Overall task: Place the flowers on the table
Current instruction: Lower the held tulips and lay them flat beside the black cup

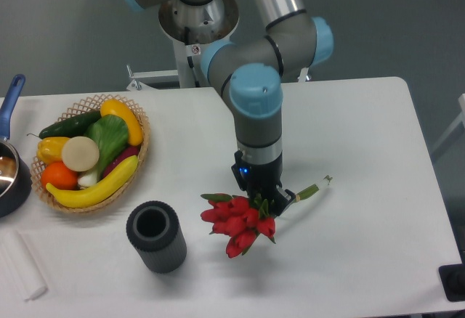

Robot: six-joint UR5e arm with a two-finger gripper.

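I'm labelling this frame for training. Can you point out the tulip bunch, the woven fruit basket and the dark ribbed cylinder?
flowers [236,220]: fixed camera, red blooms.
woven basket [142,133]: fixed camera, right rim.
dark ribbed cylinder [164,252]: fixed camera, outer wall.

No legible text, brand, number or sign is found. A small sticker with red marking is seen on the arm's base column [195,48], too small to be read. A blue indicator light, without lettering, is shown on the gripper [260,199] body.
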